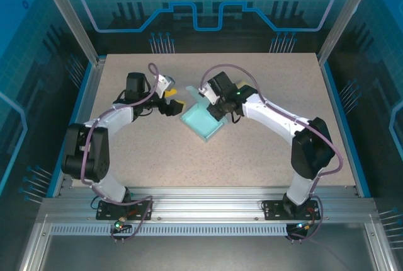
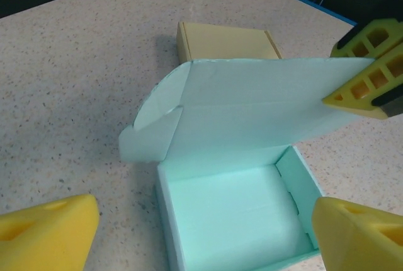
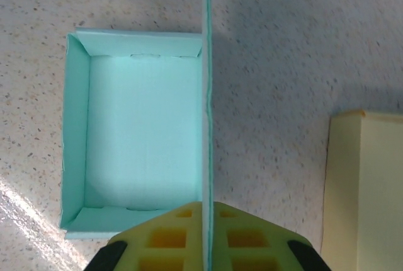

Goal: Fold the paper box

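Observation:
The teal paper box (image 1: 201, 125) lies open on the table, its tray (image 2: 233, 214) empty. Its lid (image 2: 252, 107) stands upright along the tray's far side, with a side flap (image 2: 151, 135) bent at the left end. My right gripper (image 3: 206, 220) is shut on the lid's edge, one yellow finger on each side; in the left wrist view its fingers (image 2: 368, 72) pinch the lid's right corner. My left gripper (image 2: 201, 239) hangs open just to the left of the tray, fingers wide apart and holding nothing. From above, both grippers (image 1: 173, 104) (image 1: 211, 101) meet at the box.
A closed pale yellow box (image 2: 223, 43) sits on the table just behind the lid, also at the right edge of the right wrist view (image 3: 365, 183). Speckled tabletop (image 1: 252, 157) surrounds the boxes, bounded by the blue-edged frame.

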